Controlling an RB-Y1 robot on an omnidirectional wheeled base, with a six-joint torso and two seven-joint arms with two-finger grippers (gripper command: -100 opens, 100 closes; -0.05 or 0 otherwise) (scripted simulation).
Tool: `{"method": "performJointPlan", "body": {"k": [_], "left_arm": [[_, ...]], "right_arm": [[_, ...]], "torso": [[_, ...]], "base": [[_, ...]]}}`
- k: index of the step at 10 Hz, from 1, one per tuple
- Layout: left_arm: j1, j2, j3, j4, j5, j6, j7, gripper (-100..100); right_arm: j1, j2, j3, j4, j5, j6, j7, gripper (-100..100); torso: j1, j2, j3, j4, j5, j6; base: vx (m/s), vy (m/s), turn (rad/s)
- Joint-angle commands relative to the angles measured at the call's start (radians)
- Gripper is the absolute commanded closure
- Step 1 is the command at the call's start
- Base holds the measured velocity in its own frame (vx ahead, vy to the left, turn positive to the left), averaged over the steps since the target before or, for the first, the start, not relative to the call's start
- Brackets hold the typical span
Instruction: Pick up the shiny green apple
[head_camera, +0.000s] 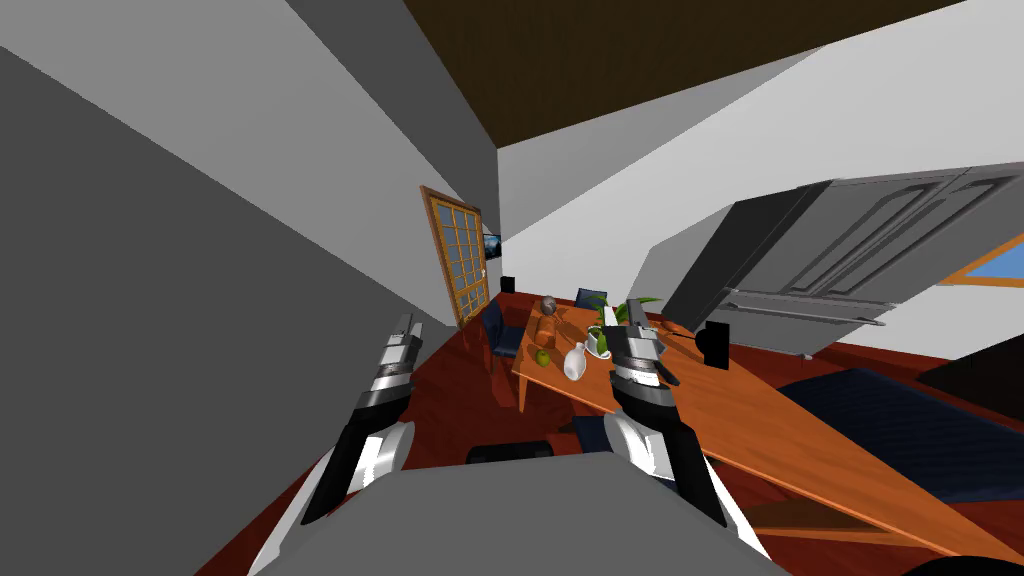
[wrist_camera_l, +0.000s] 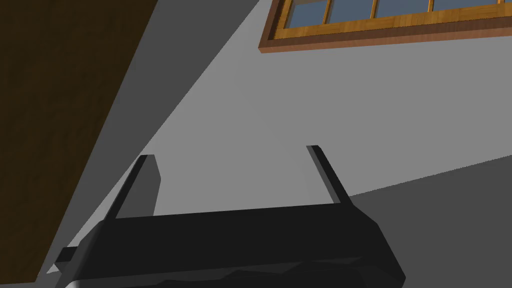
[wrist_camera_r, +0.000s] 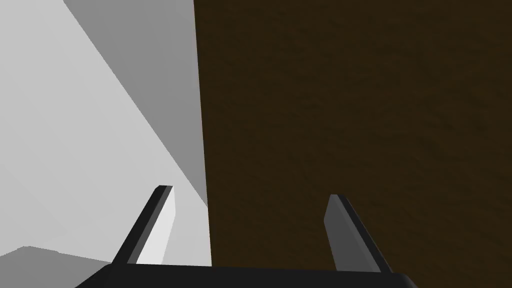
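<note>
A small green apple (head_camera: 543, 357) lies on the near left corner of an orange wooden table (head_camera: 760, 420), just left of a white vase (head_camera: 574, 362). My right gripper (head_camera: 637, 322) is raised over the table to the right of the vase, well apart from the apple. In its wrist view the right gripper (wrist_camera_r: 247, 210) is open with nothing between its fingers. My left gripper (head_camera: 408, 325) is held up left of the table, near the grey wall. The left gripper (wrist_camera_l: 230, 155) is open and empty too.
On the table stand a brown jar (head_camera: 545, 326) with a grey ball on top, a green plant (head_camera: 620, 312) in a white pot and a black box (head_camera: 713, 345). Dark blue chairs (head_camera: 500, 335) ring the table. A glazed wooden door (head_camera: 460, 255) is beyond, grey cabinets (head_camera: 840, 250) at right.
</note>
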Motion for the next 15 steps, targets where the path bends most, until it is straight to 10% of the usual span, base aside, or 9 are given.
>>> {"method": "performJointPlan", "body": {"k": [1, 15], "left_arm": [[0.0, 0.0, 0.0, 0.0, 0.0, 0.0, 0.0, 0], [0.0, 0.0, 0.0, 0.0, 0.0, 0.0, 0.0, 0]], "right_arm": [[0.031, -0.04, 0.002, 0.019, 0.015, 0.005, 0.01, -100], [0.365, -0.283, 0.03, 0.251, 0.188, 0.05, 0.154, -100]], "torso": [[0.0, 0.0, 0.0, 0.0, 0.0, 0.0], [0.005, -0.002, -0.001, -0.001, 0.001, 0.0]], "base": [[0.019, 0.037, 0.053], [0.042, 0.076, 0.08]]}}
